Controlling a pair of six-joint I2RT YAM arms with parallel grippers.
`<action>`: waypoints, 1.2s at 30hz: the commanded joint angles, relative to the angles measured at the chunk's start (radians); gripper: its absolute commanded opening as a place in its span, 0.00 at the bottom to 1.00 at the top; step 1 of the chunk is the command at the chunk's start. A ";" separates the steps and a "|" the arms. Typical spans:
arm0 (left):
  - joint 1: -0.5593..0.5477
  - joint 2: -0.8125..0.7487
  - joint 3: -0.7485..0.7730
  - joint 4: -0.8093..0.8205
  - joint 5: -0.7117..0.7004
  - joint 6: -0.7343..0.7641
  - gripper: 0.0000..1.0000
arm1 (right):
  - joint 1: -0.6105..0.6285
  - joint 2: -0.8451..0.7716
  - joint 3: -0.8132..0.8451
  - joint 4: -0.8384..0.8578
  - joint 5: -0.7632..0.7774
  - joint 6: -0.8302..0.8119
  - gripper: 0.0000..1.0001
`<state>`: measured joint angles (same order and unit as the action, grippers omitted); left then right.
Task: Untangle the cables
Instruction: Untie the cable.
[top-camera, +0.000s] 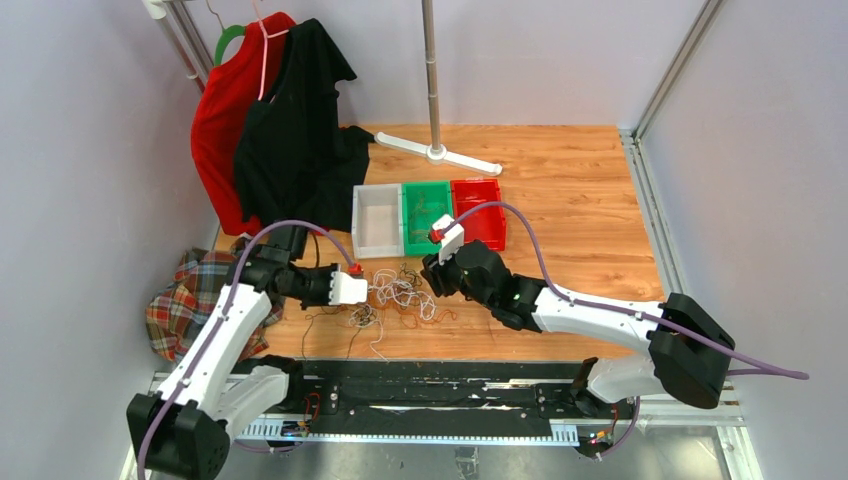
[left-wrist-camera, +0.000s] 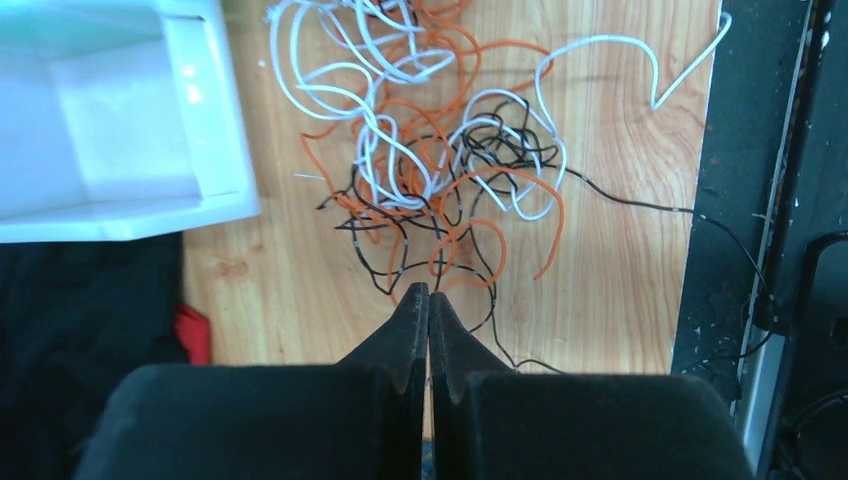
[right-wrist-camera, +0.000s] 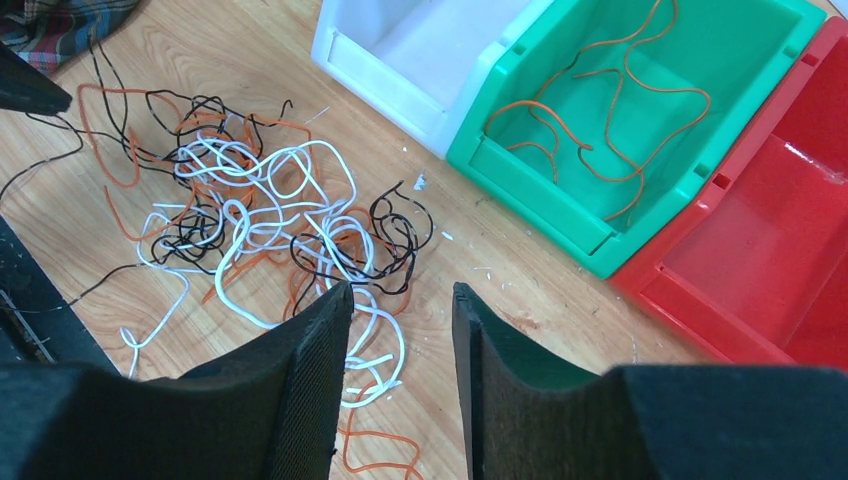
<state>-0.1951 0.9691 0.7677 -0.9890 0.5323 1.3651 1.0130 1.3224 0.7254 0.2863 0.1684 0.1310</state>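
The cables (right-wrist-camera: 270, 220) are white, orange and black, the tabletop (top-camera: 580, 210) has a light brown wood grain, there is a white bin (right-wrist-camera: 385, 90), a green bin (right-wrist-camera: 530, 205) and a red bin (right-wrist-camera: 690, 320), the cloth (top-camera: 185, 300) has a red-and-green plaid, and a red shirt (top-camera: 222, 120) hangs beside a black shirt (top-camera: 295, 130).

Varnished wood-grain table (top-camera: 585, 215), glossy plastic green bin (right-wrist-camera: 540, 205), smooth plastic-coated cables (left-wrist-camera: 420, 170), plaid cloth (top-camera: 175, 310).

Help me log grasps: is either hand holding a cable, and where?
Right hand open, holding nothing. Left hand shut at the edge of the cables; whether it pinches a strand cannot be told.
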 joint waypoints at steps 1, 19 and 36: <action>-0.030 -0.065 0.083 0.010 0.029 -0.134 0.00 | 0.016 -0.013 0.014 0.027 -0.020 0.019 0.45; -0.047 -0.120 0.052 -0.117 -0.177 -0.023 0.61 | 0.081 -0.090 -0.020 0.128 -0.004 0.030 0.71; -0.046 0.117 0.013 -0.031 -0.130 0.232 0.50 | 0.081 -0.087 -0.065 0.093 0.039 0.053 0.54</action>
<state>-0.2390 1.0782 0.7998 -1.0702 0.3847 1.5410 1.0801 1.2438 0.6727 0.3790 0.1844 0.1722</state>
